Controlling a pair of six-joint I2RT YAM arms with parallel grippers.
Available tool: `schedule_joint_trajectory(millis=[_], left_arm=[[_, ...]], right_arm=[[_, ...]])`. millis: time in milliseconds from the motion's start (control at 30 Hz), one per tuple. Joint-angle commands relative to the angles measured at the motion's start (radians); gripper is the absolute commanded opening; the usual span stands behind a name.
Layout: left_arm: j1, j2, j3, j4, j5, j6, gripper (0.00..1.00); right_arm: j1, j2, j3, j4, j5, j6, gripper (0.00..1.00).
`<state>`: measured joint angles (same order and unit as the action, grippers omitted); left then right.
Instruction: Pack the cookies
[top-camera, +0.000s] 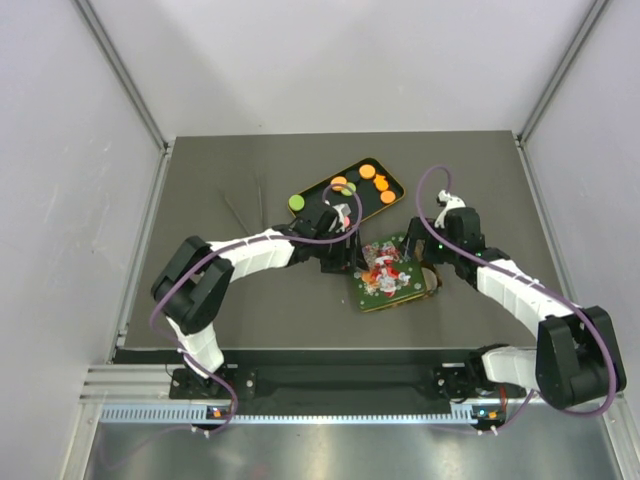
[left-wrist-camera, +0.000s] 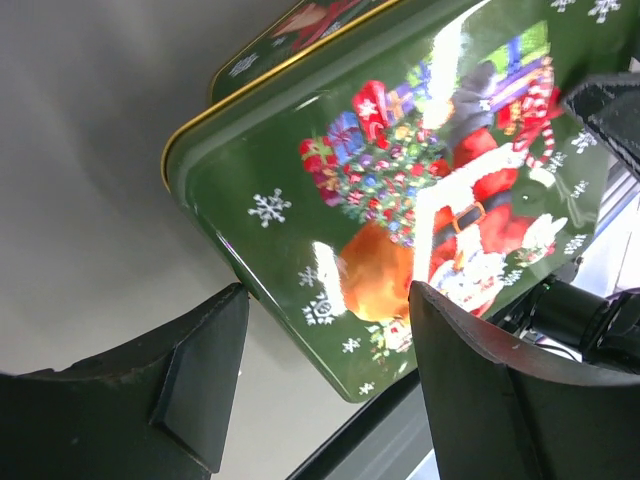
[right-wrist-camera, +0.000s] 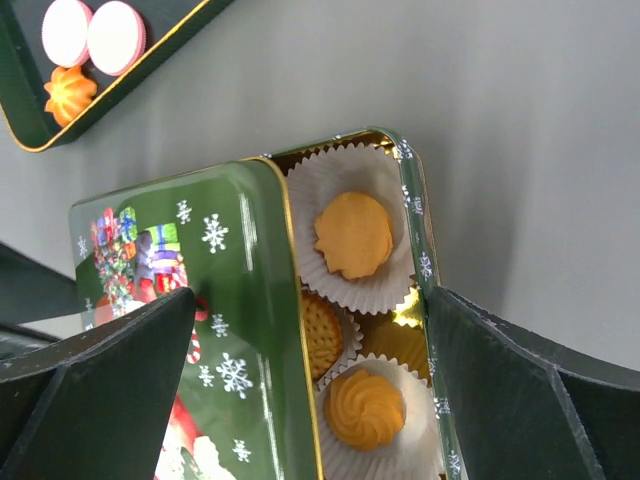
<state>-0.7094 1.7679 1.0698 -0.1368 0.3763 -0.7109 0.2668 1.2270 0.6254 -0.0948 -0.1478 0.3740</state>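
Several orange cookies (top-camera: 383, 184) and a green one lie on a dark gold-rimmed tray (top-camera: 372, 210) at the table's middle back. One green cookie (top-camera: 297, 202) sits at the tray's left end. In front stands a green Christmas tin (right-wrist-camera: 425, 260) holding orange cookies (right-wrist-camera: 352, 235) in white paper cups. Its Santa lid (right-wrist-camera: 180, 260) lies shifted, covering only part of the tin. My right gripper (right-wrist-camera: 310, 340) is open, with the tin and the lid between its fingers. My left gripper (left-wrist-camera: 325, 350) is open at the lid's (left-wrist-camera: 420, 180) corner, not gripping it.
Two pink cookies (right-wrist-camera: 90, 35) and an orange one (right-wrist-camera: 70, 92) show on the tray in the right wrist view. Thin marks (top-camera: 245, 205) cross the grey table left of the tray. White walls enclose the table on three sides.
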Motion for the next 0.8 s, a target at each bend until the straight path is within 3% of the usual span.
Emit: schedule_joint_trajectory(millis=[0,767], left_arm=[[-0.018,0.024,0.061,0.011,-0.002,0.008,0.7],[-0.03,0.054,0.165,-0.076,-0.034,0.045,0.69]], right_arm=[[0.006,-0.014,-0.021,0.026,-0.093,0.042,1.0],[0.14,-0.089,-0.119,0.044,-0.118,0.21,1.0]])
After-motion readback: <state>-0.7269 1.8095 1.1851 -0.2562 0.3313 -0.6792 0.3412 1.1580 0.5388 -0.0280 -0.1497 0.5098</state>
